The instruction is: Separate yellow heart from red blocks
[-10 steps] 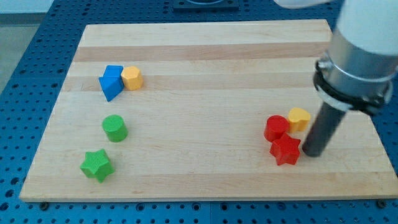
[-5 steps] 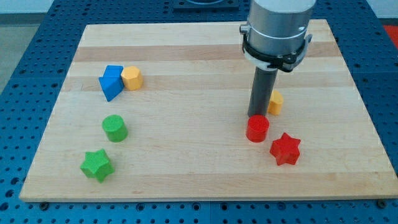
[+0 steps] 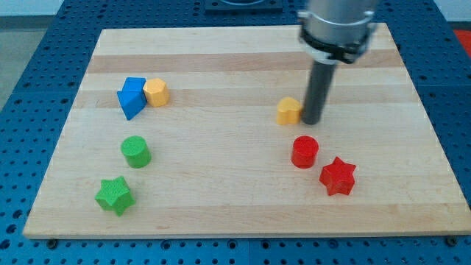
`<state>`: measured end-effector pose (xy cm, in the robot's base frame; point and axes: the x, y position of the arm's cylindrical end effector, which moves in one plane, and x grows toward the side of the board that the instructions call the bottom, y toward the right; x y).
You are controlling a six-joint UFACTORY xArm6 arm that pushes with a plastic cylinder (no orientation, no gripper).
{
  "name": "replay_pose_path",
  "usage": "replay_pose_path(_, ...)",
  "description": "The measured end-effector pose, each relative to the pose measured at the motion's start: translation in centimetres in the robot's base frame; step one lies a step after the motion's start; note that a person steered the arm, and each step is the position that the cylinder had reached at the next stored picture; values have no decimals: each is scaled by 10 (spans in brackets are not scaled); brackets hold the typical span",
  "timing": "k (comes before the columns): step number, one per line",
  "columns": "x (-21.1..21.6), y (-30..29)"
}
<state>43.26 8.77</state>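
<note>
The yellow heart (image 3: 288,111) lies on the wooden board right of centre. My tip (image 3: 312,121) stands right against the heart's right side. The red cylinder (image 3: 305,152) sits below the heart, a clear gap between them. The red star (image 3: 338,176) lies lower right of the cylinder, close to it.
A blue block (image 3: 131,96) touches a yellow hexagonal block (image 3: 157,93) at the upper left. A green cylinder (image 3: 136,152) and a green star (image 3: 114,195) sit at the lower left. The board's bottom edge (image 3: 235,234) runs below the red star.
The tip swept in from the right of the red blocks, moved up and left. The yellow heart was pushed up and left, away from the red cylinder; the cylinder also shifted left.
</note>
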Motion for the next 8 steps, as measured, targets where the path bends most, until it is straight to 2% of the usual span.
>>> replay_pose_path(4,2,-113)
replay_pose_path(6,12,-50)
replay_pose_path(8,-41,-50)
